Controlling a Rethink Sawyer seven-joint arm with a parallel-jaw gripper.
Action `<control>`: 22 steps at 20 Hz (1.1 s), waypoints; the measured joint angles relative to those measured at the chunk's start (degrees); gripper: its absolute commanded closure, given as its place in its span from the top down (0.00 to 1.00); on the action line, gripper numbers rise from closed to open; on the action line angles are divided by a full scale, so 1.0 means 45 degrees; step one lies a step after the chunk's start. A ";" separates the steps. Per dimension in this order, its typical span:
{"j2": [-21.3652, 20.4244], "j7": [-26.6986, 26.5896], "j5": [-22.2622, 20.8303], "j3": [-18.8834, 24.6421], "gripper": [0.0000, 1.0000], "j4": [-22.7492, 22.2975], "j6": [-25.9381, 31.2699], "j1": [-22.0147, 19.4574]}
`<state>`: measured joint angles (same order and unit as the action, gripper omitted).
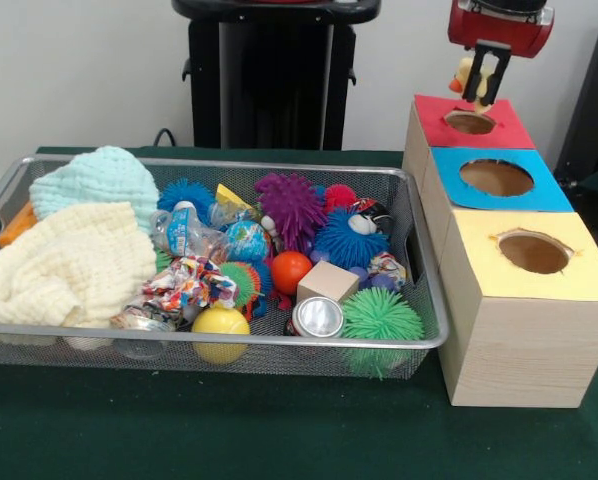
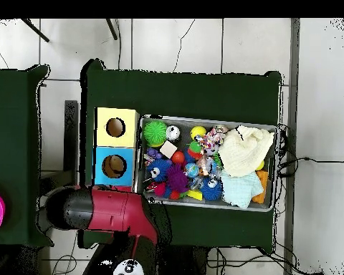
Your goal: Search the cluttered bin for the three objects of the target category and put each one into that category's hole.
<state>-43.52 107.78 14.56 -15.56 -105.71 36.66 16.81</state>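
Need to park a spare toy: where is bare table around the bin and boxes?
Bare green table runs along the camera-side edge of the bin and the yellow-topped box. The bin is crammed; only a narrow gap separates it from the boxes.

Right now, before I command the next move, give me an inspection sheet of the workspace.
Surface: dark green table, bare in front of the bin.
Job's things: wire mesh bin; wooden box with red hole, blue hole, yellow hole.
Clutter: spiky balls, knitted cloths, wooden cube, metal can, orange ball, yellow ball.
End effector: above the red hole, shut on a yellow toy.
Cables: black cable behind the bin; more on the floor.
Surroundings: white wall, tiled floor.
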 measured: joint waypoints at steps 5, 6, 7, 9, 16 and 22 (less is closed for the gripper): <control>0.0000 0.0000 0.0016 -0.0004 1.00 -0.0015 0.0000 0.0001; 0.0001 0.0000 0.0016 -0.0018 1.00 -0.0015 0.0000 0.0001; 0.0003 0.0000 0.0029 -0.0057 1.00 -0.0015 0.0000 0.0004; 0.0003 0.0000 0.0052 -0.0086 1.00 -0.0017 0.0000 0.0004; 0.0003 0.0000 0.0189 -0.0272 1.00 -0.0028 0.0000 0.0004; 0.0000 0.0000 0.0322 -0.0318 1.00 -0.0055 0.0000 0.0004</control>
<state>-43.52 107.78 16.01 -16.99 -105.96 36.66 16.83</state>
